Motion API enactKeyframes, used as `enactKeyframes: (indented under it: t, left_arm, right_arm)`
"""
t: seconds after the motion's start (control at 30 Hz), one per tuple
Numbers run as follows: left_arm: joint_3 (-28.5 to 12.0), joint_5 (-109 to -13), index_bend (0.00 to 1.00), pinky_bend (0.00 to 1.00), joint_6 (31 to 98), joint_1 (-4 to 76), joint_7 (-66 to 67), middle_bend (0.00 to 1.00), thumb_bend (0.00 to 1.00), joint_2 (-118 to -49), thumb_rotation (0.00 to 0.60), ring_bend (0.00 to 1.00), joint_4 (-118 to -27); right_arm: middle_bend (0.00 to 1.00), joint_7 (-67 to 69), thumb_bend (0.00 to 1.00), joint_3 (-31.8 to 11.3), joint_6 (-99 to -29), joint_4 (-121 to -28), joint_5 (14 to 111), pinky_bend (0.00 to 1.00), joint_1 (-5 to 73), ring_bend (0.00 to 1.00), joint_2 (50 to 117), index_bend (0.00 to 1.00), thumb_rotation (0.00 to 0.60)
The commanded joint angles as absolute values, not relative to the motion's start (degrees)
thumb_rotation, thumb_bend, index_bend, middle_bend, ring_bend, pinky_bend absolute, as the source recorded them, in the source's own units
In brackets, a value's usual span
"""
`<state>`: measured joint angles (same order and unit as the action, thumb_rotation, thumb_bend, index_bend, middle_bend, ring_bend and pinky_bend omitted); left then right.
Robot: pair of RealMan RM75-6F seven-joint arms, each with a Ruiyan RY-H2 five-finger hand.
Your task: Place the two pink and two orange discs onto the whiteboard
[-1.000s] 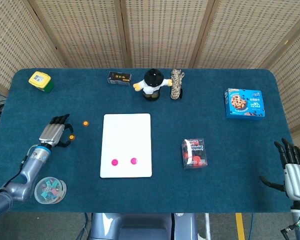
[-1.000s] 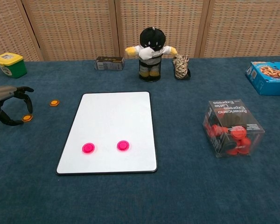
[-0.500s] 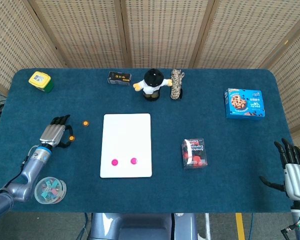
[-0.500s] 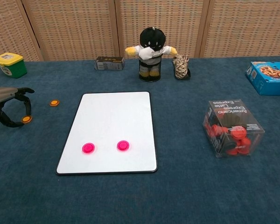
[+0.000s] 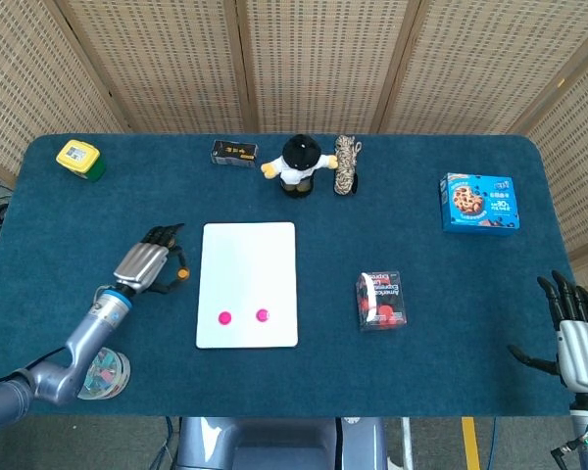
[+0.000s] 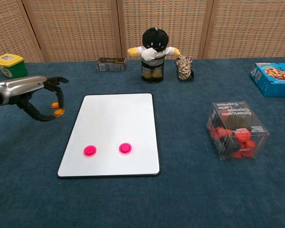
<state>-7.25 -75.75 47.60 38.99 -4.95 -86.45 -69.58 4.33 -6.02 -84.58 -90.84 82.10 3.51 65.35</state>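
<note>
Chest view shows the left hand (image 6: 38, 97) pinching one orange disc (image 6: 59, 112) at its fingertips, above the cloth. Just to its right lies the whiteboard (image 6: 115, 128), long axis running away from the robot, both pink discs (image 6: 90, 151) already on it. A second orange disc (image 6: 53, 105) sits behind the fingers. Further right, a clear box (image 6: 236, 129) reads "Americano".

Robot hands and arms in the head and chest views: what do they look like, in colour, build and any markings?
The left robot hand has a silver-grey metal back and black fingers; a blue band sits at its wrist, followed by a rounded grey forearm. The chest view shows the same silver shell and black fingers. The right robot hand matches: a silver ribbed back and black fingers. No logos or loose cables are discernible.
</note>
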Motion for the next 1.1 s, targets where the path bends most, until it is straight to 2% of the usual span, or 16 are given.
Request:
enactKeyframes:
  t: [0.03, 0.27, 0.3, 0.33, 0.4, 0.47, 0.53, 0.63, 0.83, 0.93, 1.1]
  left_arm:
    - [-7.81, -74.48, 0.6, 0.0, 46.5, 41.17, 0.42, 0.0, 0.35, -87.26, 0.6, 0.0, -74.53]
    - [-8.35, -69.93, 0.6, 0.0, 45.34, 42.84, 6.88, 0.0, 0.35, -91.58, 0.6, 0.0, -73.69]
    - [-8.32, -69.18, 0.57, 0.0, 45.08, 43.06, 7.87, 0.0, 0.34, -92.03, 0.6, 0.0, -73.49]
    - [-8.3, -68.63, 0.53, 0.0, 44.78, 43.2, 8.31, 0.0, 0.33, -92.2, 0.6, 0.0, -73.49]
    - [-8.29, -67.82, 0.33, 0.0, 44.04, 43.5, 8.63, 0.0, 0.27, -92.22, 0.6, 0.0, -73.68]
    - [-8.34, -67.49, 0.21, 0.0, 43.51, 43.77, 8.29, 0.0, 0.21, -92.11, 0.6, 0.0, -73.76]
    - [-8.47, -67.49, 0.17, 0.0, 43.7, 43.9, 8.05, 0.0, 0.19, -92.18, 0.6, 0.0, -73.12]
    - [-9.01, -67.52, 0.17, 0.0, 44.44, 43.94, 7.43, 0.0, 0.21, -91.99, 0.6, 0.0, -71.91]
    - [-10.52, -66.22, 0.24, 0.0, 45.22, 43.47, 5.62, 0.0, 0.27, -89.16, 0.6, 0.0, -67.37]
    - [-10.34, -65.7, 0.3, 0.0, 44.21, 43.28, 4.86, 0.0, 0.33, -88.25, 0.6, 0.0, -64.43]
    - [-10.04, -64.42, 0.36, 0.0, 41.18, 43.15, 2.35, 0.0, 0.33, -88.78, 0.6, 0.0, -57.87]
  right_arm:
    - [0.0, 4.49, 0.0, -6.02, -84.64, -90.78, 82.14, 0.0, 3.49, 0.0, 65.35, 0.0, 0.6]
    - [0.0, 5.34, 0.0, -6.02, -84.73, -90.59, 82.14, 0.0, 3.36, 0.0, 65.24, 0.0, 0.6]
    - [0.0, 5.46, 0.0, -6.03, -84.71, -90.57, 82.14, 0.0, 3.36, 0.0, 65.21, 0.0, 0.6]
    - [0.0, 5.52, 0.0, -6.02, -84.68, -90.57, 82.14, 0.0, 3.36, 0.0, 65.19, 0.0, 0.6]
    - [0.0, 5.6, 0.0, -6.01, -84.62, -90.58, 82.14, 0.0, 3.37, 0.0, 65.15, 0.0, 0.6]
    - [0.0, 5.59, 0.0, -5.99, -84.54, -90.59, 82.11, 0.0, 3.39, 0.0, 65.14, 0.0, 0.6]
    - [0.0, 5.57, 0.0, -6.0, -84.49, -90.61, 82.06, 0.0, 3.41, 0.0, 65.13, 0.0, 0.6]
    - [0.0, 5.56, 0.0, -6.02, -84.46, -90.69, 81.97, 0.0, 3.4, 0.0, 65.11, 0.0, 0.6]
    - [0.0, 5.66, 0.0, -6.09, -84.12, -90.89, 81.58, 0.0, 3.44, 0.0, 65.02, 0.0, 0.6]
    - [0.0, 5.5, 0.0, -6.09, -83.93, -91.03, 81.47, 0.0, 3.5, 0.0, 64.93, 0.0, 0.6]
    - [0.0, 5.14, 0.0, -6.07, -83.67, -91.21, 81.33, 0.0, 3.61, 0.0, 64.9, 0.0, 0.6]
